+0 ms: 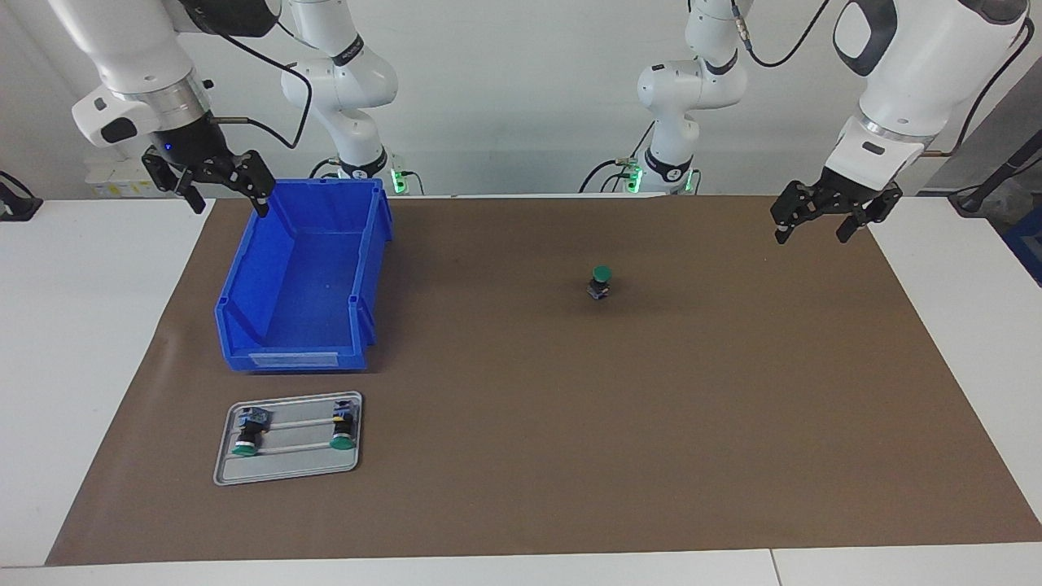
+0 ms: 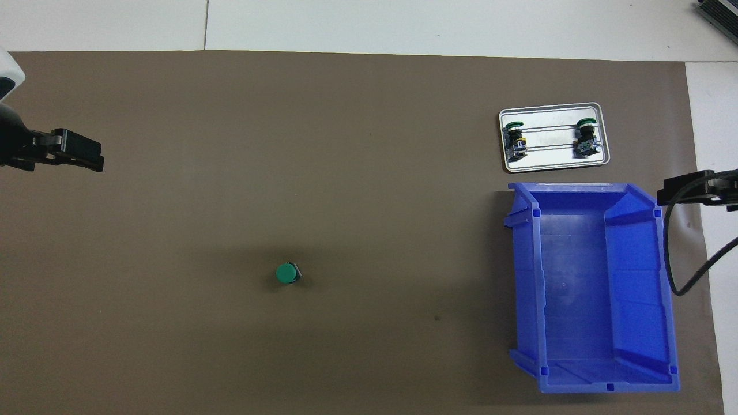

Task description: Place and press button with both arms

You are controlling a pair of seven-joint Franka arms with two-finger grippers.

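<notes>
The button [image 1: 601, 282] stands upright, green cap up, mid-worktop toward my left arm's end. My left end effector [image 1: 816, 225] and right end effector [image 1: 218, 191] hang open and empty. I'd steady the body with one, then press straight down on the cap

We see a brown mat [image 1: 521, 456] covering most of the white table [image 1: 81, 342]. On the mat, toward the right arm's end, sits an open blue bin [image 1: 305, 281], nothing in it. Just beside the bin, farther from the robots and near the mat's edge, lies a small grey metal tray [image 1: 289, 468]. On the tray rest two green-capped push-buttons [image 1: 342, 430], lying on their sides, apart from each other, caps pointing away from the robots.
</notes>
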